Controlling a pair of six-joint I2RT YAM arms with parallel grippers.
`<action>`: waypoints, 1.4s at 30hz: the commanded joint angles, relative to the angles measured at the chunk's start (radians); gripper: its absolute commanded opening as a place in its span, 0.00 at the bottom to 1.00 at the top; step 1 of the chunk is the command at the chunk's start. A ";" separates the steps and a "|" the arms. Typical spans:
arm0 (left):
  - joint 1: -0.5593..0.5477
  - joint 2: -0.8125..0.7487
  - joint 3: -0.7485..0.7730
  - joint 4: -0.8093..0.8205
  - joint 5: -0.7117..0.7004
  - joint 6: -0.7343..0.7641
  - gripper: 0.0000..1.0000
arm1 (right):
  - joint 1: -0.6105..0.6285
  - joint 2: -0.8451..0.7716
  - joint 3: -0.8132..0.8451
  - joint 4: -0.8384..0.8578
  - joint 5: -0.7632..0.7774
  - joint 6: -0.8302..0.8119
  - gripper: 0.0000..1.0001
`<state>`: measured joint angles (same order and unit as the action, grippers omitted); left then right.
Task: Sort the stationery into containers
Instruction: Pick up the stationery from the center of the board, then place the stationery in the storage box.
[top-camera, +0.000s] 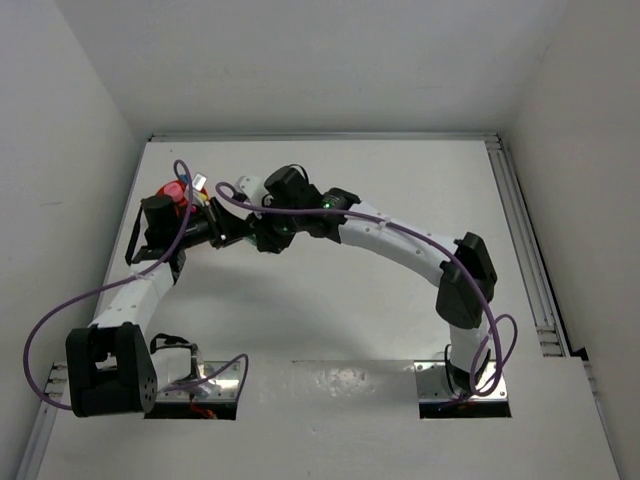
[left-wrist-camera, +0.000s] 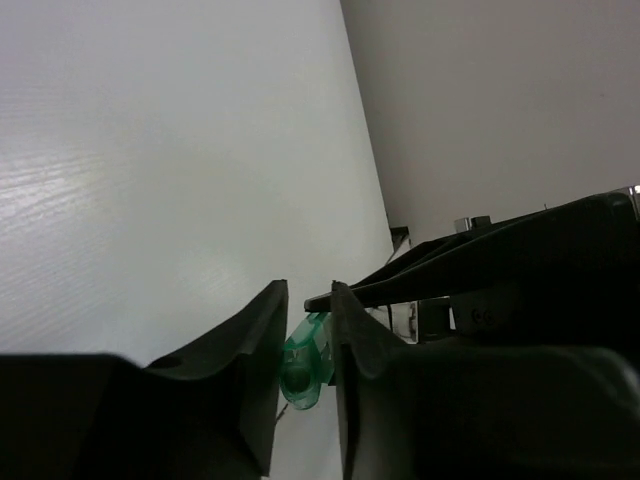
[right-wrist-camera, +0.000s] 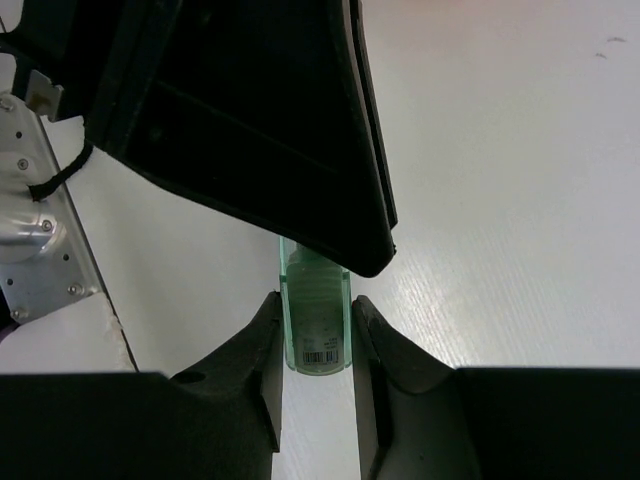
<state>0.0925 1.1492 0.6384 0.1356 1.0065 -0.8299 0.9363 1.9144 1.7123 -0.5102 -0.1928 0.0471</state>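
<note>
The left arm (top-camera: 135, 300) and right arm (top-camera: 400, 240) are white with black joints, a thin purple cable (top-camera: 40, 345) loops by each, and the left tool (left-wrist-camera: 308, 295) and right tool (right-wrist-camera: 316, 305) have black fingers.

A white table (top-camera: 330, 300) fills the middle of the overhead view; 3 plain white walls close it in, 1 on the left (top-camera: 60, 150), 1 at the back (top-camera: 320, 60), 1 on the right (top-camera: 590, 150); a grey metal rail (top-camera: 523, 240) runs along the table's right edge; 2 shiny metal plates (top-camera: 222, 378) (top-camera: 432, 385) sit at the near edge, a white panel (top-camera: 330, 420) between and below them; the right wrist view shows a metal bracket (right-wrist-camera: 35, 250) with small screws at the left, beside the table surface (right-wrist-camera: 520, 150).
</note>
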 joint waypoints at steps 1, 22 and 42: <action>-0.014 -0.008 -0.002 0.052 0.030 -0.046 0.27 | 0.007 0.002 0.041 0.032 0.039 -0.015 0.00; 0.436 0.250 0.707 -0.705 -0.270 0.814 0.00 | -0.119 -0.123 -0.129 -0.004 -0.007 0.050 0.85; 0.460 0.420 0.673 -0.529 -0.414 0.871 0.00 | -0.200 -0.166 -0.270 0.033 -0.034 0.062 0.85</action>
<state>0.5655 1.5707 1.3163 -0.4667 0.6182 0.0410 0.7410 1.7939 1.4487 -0.5095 -0.2035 0.0986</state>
